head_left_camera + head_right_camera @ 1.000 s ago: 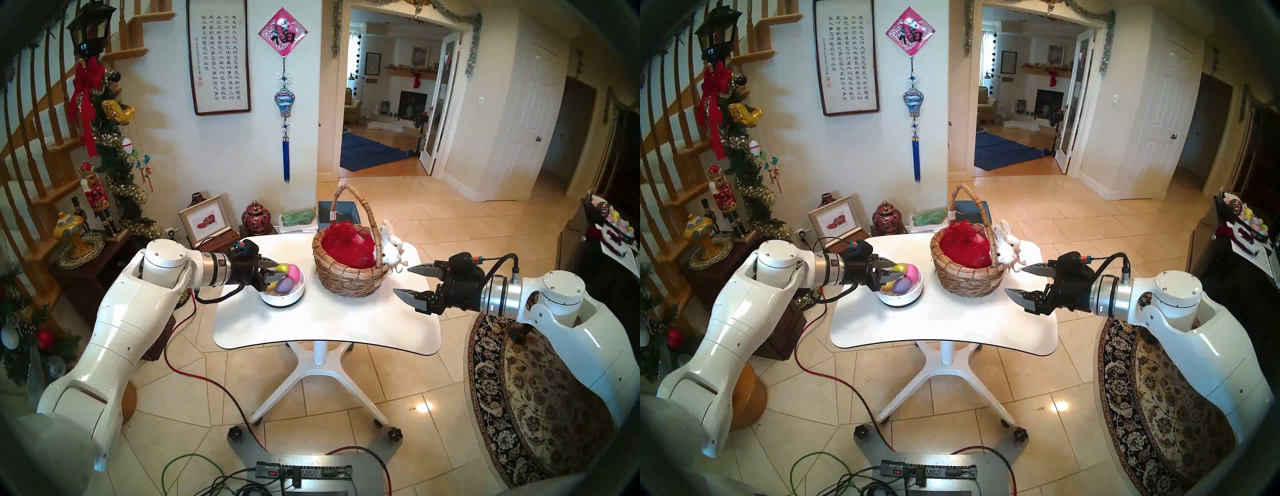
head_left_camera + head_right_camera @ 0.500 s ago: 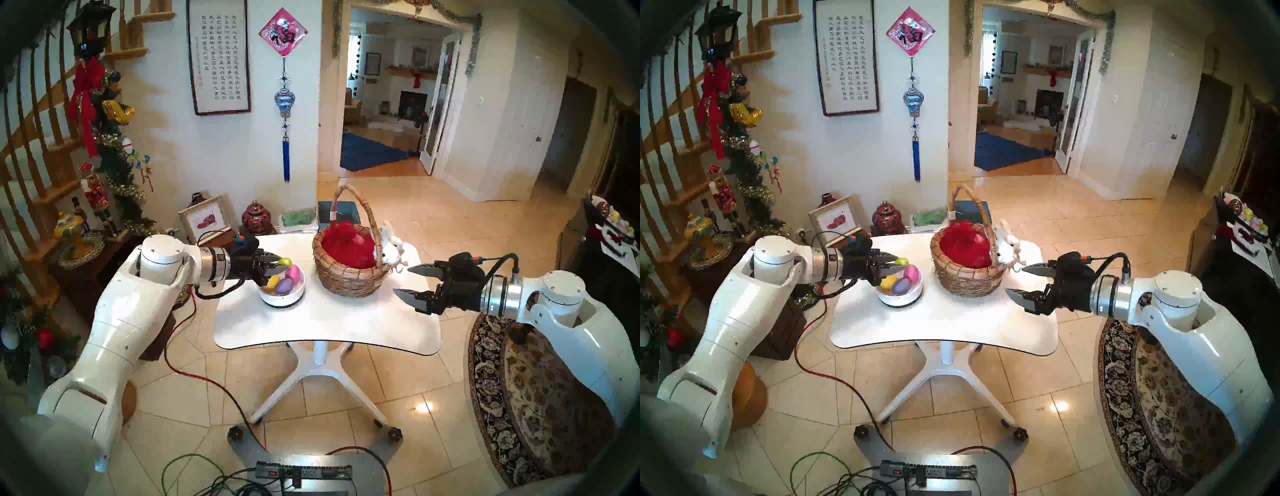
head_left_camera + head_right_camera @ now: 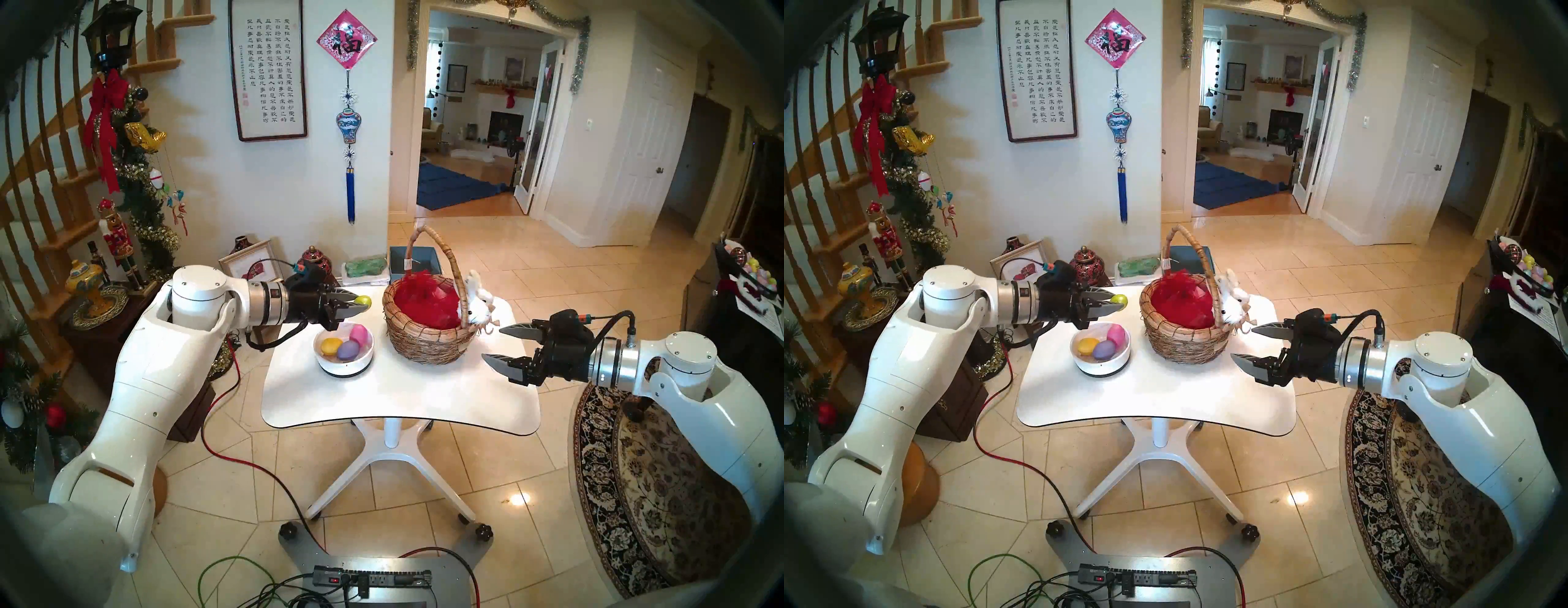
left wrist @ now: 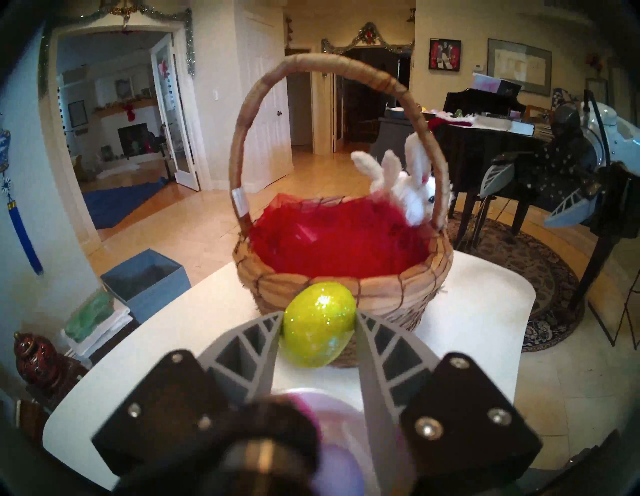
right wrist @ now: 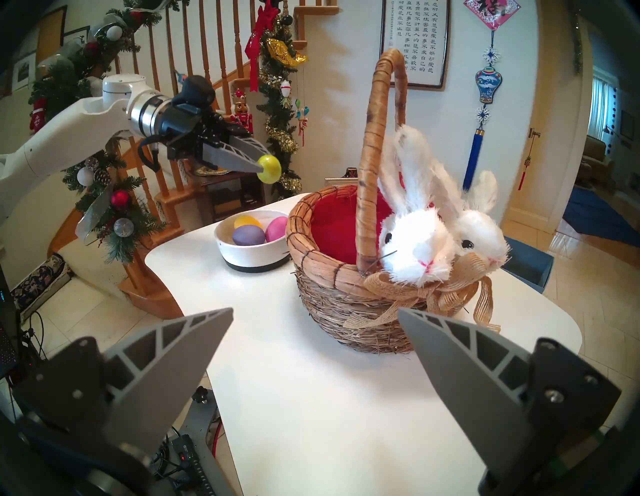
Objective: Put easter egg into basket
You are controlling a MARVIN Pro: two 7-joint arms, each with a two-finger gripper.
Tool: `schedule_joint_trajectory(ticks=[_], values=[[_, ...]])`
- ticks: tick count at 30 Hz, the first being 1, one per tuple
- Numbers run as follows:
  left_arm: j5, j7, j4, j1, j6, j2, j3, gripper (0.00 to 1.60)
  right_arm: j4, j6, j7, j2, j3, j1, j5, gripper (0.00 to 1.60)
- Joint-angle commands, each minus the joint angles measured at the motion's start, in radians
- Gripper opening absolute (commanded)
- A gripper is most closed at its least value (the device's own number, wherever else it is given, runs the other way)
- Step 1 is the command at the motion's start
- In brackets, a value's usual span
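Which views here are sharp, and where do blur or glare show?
Head views: sharp, fisheye-bent, dark rim; a bright glare spot on the floor tiles. Left wrist view: green egg and basket fairly sharp, the pink shape at the bottom edge smeared out of focus. Right wrist view: crisp on the bunny and bowl.

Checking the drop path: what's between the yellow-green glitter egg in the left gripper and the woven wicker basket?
Nothing: only bare white table separates the egg and basket, per the left wrist view.
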Motion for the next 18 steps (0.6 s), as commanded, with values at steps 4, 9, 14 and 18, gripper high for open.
schedule_joint_trajectory(ticks=[4, 9, 14, 18], values=[[0.015, 0.025, 0.007, -0.134, 0.036, -0.100, 0.056, 0.55, 0.000, -0.001, -0.001, 0.002, 0.007, 0.003, 0.001, 1.60], [0.017, 0.046, 0.043, -0.179, 0.060, -0.154, 0.083, 0.56, 0.000, -0.001, -0.001, 0.002, 0.007, 0.003, 0.001, 1.60], [0.017, 0.048, 0.102, -0.224, 0.079, -0.192, 0.117, 0.60, 0.000, -0.002, -0.001, 0.002, 0.007, 0.003, 0.001, 1.60], [0.024, 0.052, 0.158, -0.253, 0.072, -0.217, 0.147, 0.63, 0.000, -0.002, -0.001, 0.002, 0.007, 0.003, 0.001, 1.60]])
